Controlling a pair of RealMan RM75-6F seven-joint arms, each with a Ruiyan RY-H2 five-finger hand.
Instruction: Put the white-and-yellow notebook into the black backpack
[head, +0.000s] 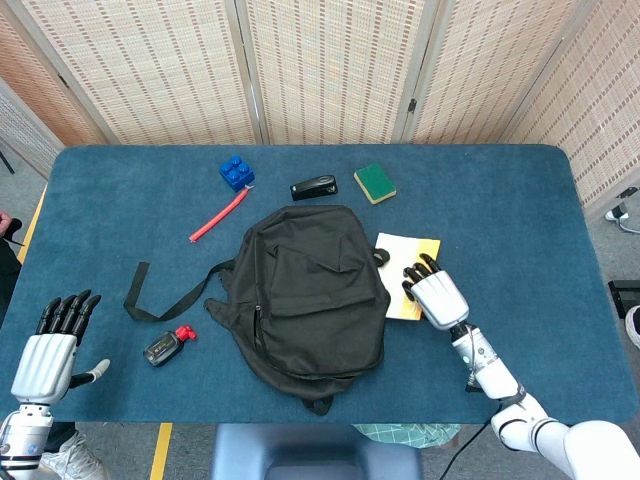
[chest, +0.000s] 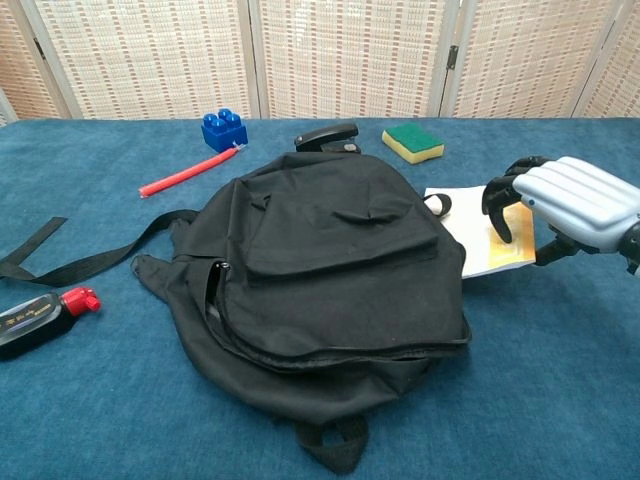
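The black backpack (head: 305, 290) (chest: 330, 260) lies flat and closed in the middle of the table. The white-and-yellow notebook (head: 398, 254) (chest: 462, 214) lies right beside it, its left edge tucked against the bag. My right hand (head: 436, 296) (chest: 575, 200) sits over the notebook's right end. Its fingers (chest: 497, 215) curl down onto the yellow cover and the thumb is at the near edge, so it grips the notebook. My left hand (head: 50, 345) hangs at the lower left over the table's corner, fingers apart and holding nothing; the chest view does not show it.
Behind the bag are a blue brick (head: 236, 172), a red pen (head: 220, 216), a black stapler (head: 313, 187) and a green sponge (head: 375, 183). A small black bottle with a red cap (head: 165, 346) and the bag's loose strap (head: 150, 290) lie to the left.
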